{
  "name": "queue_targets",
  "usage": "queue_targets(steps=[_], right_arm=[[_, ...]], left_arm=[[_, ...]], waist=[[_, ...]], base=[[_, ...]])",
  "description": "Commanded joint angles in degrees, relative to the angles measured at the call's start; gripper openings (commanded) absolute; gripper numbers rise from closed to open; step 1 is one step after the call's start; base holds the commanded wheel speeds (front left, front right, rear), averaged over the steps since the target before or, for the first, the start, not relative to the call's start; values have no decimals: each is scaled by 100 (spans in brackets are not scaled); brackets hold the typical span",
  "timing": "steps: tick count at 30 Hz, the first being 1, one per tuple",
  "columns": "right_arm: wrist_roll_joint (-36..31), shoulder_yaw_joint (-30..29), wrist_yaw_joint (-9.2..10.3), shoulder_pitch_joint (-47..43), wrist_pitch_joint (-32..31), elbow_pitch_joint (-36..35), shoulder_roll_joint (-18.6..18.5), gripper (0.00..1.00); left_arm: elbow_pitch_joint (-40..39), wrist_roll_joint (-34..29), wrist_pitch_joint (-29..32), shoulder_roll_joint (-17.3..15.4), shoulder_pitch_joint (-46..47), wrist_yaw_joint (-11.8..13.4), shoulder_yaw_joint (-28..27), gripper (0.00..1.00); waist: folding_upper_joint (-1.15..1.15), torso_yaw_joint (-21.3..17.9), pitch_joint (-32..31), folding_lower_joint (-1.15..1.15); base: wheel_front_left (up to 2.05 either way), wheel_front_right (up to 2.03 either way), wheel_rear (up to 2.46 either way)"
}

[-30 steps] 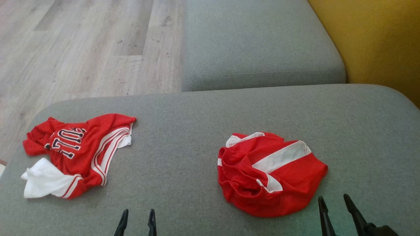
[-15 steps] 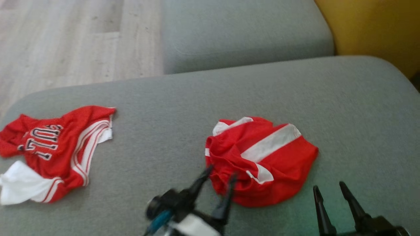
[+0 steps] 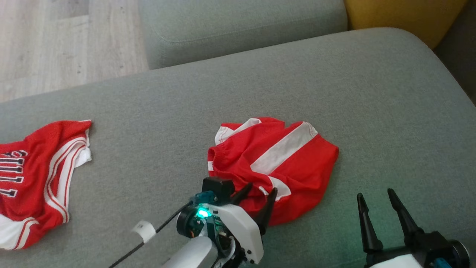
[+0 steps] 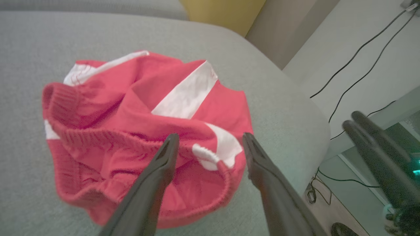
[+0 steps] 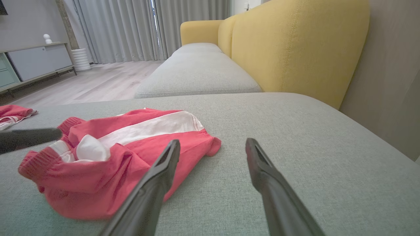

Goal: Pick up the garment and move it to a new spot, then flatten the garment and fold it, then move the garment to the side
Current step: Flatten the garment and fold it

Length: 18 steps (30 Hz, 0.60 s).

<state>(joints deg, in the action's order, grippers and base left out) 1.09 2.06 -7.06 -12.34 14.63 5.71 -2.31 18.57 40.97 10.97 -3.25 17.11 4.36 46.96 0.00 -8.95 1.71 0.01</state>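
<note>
The crumpled red garment (image 3: 305,167) lies on the grey cushion (image 3: 390,111); the left pincer (image 3: 260,190) gapes wide over its near edge, holding nothing, while the right pincer (image 3: 375,194), equally spread and empty, hovers beside it

A red lettered jersey (image 3: 33,175) is lying on the grey sofa cushion (image 3: 372,93) well left of the left jaws, while a yellow backrest (image 5: 295,49) is standing beyond the right jaws.
</note>
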Motion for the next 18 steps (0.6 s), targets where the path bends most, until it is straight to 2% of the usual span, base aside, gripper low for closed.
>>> queue_targets(steps=[1, 8, 18], right_arm=[[-9, 138, -43, 244, 37, -212, -56, 100], [10, 106, -43, 287, 37, -274, -56, 100], [19, 102, -43, 307, 37, -292, -56, 100]], left_arm=[[-111, 25, 42, 37, 333, 83, -113, 100], [-137, 74, 91, -28, 321, 293, -121, 100], [-619, 122, 524, -244, 43, 278, 166, 99]], waist=[[0, -52, 48, -1], [0, -80, 139, -1], [0, 6, 212, -1]], base=[[0, 0, 0], [0, 0, 0], [0, 0, 0]])
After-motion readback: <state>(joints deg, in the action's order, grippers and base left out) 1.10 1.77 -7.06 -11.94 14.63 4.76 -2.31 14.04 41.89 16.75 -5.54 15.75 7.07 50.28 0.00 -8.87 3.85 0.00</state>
